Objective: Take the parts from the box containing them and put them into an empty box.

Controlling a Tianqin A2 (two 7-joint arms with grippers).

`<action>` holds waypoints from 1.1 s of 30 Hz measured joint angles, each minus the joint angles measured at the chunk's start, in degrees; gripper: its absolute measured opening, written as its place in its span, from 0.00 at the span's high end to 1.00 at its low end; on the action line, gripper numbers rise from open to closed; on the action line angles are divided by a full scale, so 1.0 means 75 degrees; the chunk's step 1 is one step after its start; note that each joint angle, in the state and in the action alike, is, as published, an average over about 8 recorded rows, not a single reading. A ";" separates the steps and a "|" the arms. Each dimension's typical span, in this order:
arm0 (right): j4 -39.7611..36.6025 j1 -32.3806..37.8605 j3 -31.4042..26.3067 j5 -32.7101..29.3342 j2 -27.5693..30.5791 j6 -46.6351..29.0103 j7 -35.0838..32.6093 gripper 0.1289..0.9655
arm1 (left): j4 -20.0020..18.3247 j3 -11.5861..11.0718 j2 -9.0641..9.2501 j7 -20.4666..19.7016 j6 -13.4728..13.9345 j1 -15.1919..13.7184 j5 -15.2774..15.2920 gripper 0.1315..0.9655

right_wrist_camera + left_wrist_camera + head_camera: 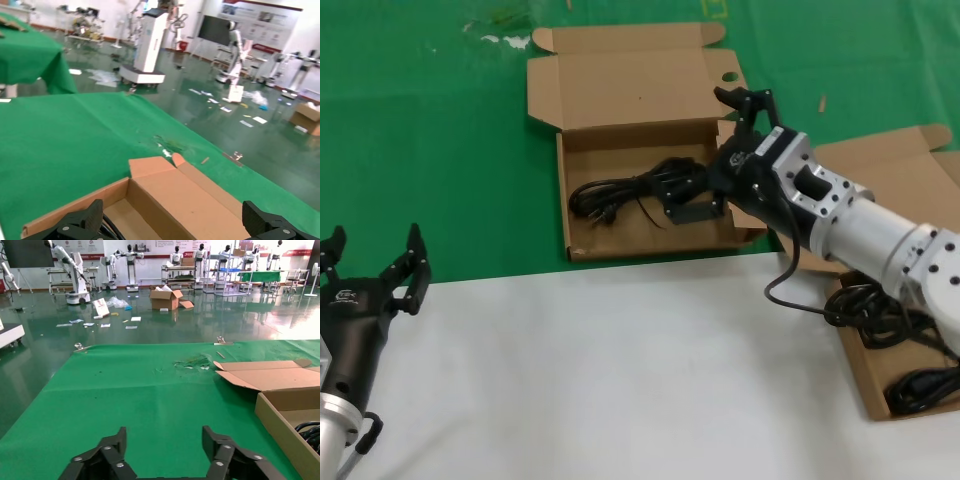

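Observation:
The brown box with a round hole in its lid tab [563, 200] lies open at the middle back and holds one coiled black cable [630, 190]. My right gripper [717, 155] hangs open and empty over that box's right end, one finger just beside the cable. In the right wrist view the right gripper [172, 222] spans the box [190, 195], with the cable [109, 227] by one finger. The other box [900, 170] at the right edge holds more black cables [875, 310], partly hidden by my right arm. My left gripper [375, 270] is parked open at the front left.
A green cloth [440, 150] covers the back half and a white surface [600, 370] the front. Scraps of tape [505, 40] lie at the back left. The left wrist view shows its open gripper [164, 437] over green cloth, with the holed box's corner [280, 420] beside it.

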 joint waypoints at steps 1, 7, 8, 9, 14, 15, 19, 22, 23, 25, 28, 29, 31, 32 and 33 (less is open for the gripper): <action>0.0039 -0.0084 0.0042 0.0056 -0.0014 0.0077 -0.0015 0.00 | 0.0000 0.0000 0.0000 0.0000 0.0000 0.0000 0.0000 0.57; 0.0267 -0.0584 0.0293 0.0384 -0.0096 0.0532 -0.0102 0.00 | 0.0000 0.0000 0.0000 0.0001 0.0000 0.0000 -0.0001 0.47; 0.0304 -0.0666 0.0334 0.0437 -0.0110 0.0606 -0.0116 0.00 | 0.0000 0.0000 0.0000 0.0001 0.0000 0.0000 -0.0001 0.44; 0.0342 -0.0750 0.0376 0.0492 -0.0123 0.0683 -0.0131 0.00 | 0.0000 0.0000 0.0000 0.0001 0.0000 0.0000 -0.0001 0.41; 0.0532 -0.1166 0.0584 0.0765 -0.0192 0.1062 -0.0203 0.00 | 0.0000 0.0000 0.0000 0.0000 0.0000 0.0000 -0.0001 0.29; 0.0570 -0.1250 0.0626 0.0821 -0.0206 0.1138 -0.0217 0.00 | 0.0000 0.0000 0.0000 0.0000 0.0000 0.0000 -0.0001 0.27; 0.0723 -0.1584 0.0794 0.1040 -0.0261 0.1443 -0.0275 0.00 | 0.0000 0.0000 0.0000 -0.0001 0.0000 0.0000 -0.0001 0.18; 0.0837 -0.1834 0.0919 0.1204 -0.0302 0.1671 -0.0319 0.00 | 0.0000 0.0000 0.0000 -0.0001 0.0000 0.0000 -0.0001 0.13; 0.0874 -0.1915 0.0960 0.1257 -0.0315 0.1744 -0.0333 0.00 | 0.0000 0.0000 0.0000 -0.0001 0.0000 0.0000 -0.0001 0.12; 0.0951 -0.2084 0.1044 0.1368 -0.0343 0.1898 -0.0362 0.00 | 0.0000 0.0000 0.0000 -0.0001 0.0000 0.0000 -0.0001 0.09; 0.1065 -0.2334 0.1169 0.1533 -0.0384 0.2125 -0.0405 0.00 | 0.0000 0.0000 0.0000 -0.0001 0.0000 0.0000 -0.0001 0.05; 0.1102 -0.2416 0.1210 0.1586 -0.0397 0.2199 -0.0419 0.00 | 0.0000 0.0000 0.0000 -0.0001 0.0000 0.0000 -0.0001 0.04; 0.1179 -0.2584 0.1295 0.1697 -0.0425 0.2353 -0.0449 0.00 | 0.0000 0.0000 0.0000 -0.0001 0.0000 0.0000 -0.0001 0.03; 0.1216 -0.2666 0.1336 0.1751 -0.0438 0.2427 -0.0463 0.00 | 0.0000 0.0000 0.0000 -0.0001 0.0000 0.0000 -0.0001 0.02; 0.1255 -0.2751 0.1378 0.1806 -0.0452 0.2504 -0.0478 0.00 | 0.0000 0.0000 0.0000 -0.0001 0.0000 0.0000 -0.0001 0.02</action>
